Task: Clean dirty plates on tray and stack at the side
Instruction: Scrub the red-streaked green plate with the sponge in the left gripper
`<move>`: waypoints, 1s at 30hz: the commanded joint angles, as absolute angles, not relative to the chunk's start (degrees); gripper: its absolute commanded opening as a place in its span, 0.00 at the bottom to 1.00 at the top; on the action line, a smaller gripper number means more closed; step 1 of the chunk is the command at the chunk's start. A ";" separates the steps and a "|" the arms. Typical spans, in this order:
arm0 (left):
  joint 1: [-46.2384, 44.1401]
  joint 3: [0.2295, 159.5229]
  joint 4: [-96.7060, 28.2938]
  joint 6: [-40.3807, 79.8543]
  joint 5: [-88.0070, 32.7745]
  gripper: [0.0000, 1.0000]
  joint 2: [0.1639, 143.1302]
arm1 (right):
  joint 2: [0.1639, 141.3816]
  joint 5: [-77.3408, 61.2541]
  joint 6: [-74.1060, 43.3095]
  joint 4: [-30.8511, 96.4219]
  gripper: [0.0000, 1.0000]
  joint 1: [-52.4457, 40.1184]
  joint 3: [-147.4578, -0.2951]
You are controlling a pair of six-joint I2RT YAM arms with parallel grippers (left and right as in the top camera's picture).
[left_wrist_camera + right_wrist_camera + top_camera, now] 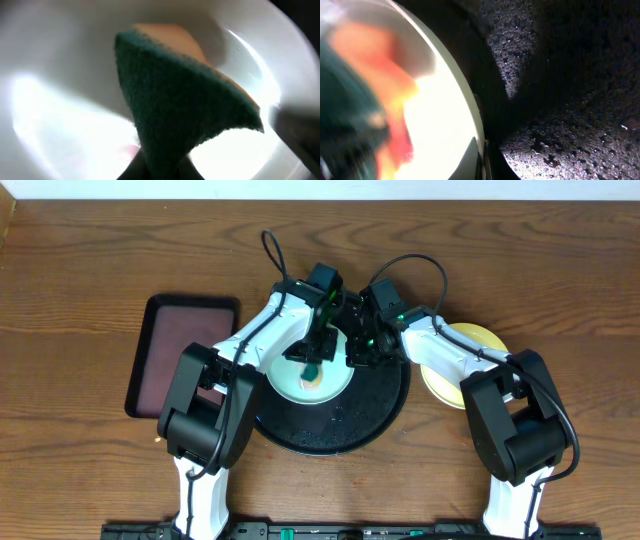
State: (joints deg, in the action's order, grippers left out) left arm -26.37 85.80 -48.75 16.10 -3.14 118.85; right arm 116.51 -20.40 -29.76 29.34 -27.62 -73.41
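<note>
A: Overhead?
B: Tray (375, 415) at centre of counter (80, 470), mint plate (290, 385) on its left half. Left end effector (318, 345) grips a sponge (312, 370) down on the mint plate. Right end effector (358, 352) is at its right rim, grip unclear. Yellow plate (470, 340) is off-tray toward the right edge, maroon tray (170, 365) toward the left edge.
A: Wrists?
B: Left: sponge's green face to camera, over mint plate. Right: mint plate rim on wet tray.
</note>
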 commanded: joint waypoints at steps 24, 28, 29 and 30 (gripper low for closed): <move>-27.38 80.88 -49.32 19.05 0.84 0.08 119.55 | 119.31 -19.79 -30.15 29.54 0.01 -28.56 -73.06; -27.14 80.90 -48.47 30.11 15.27 0.07 119.55 | 119.31 -19.79 -30.13 29.52 0.01 -28.56 -73.06; -27.14 80.90 -48.38 32.25 17.87 0.08 119.55 | 119.31 -19.79 -30.15 29.52 0.01 -28.56 -73.06; -27.14 80.90 -48.34 33.87 19.92 0.08 119.55 | 119.31 -19.79 -30.13 29.54 0.01 -28.56 -73.06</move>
State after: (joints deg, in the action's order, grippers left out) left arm -28.64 82.19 -49.82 24.58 4.73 117.73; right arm 116.53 -20.43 -29.76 29.34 -27.62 -73.43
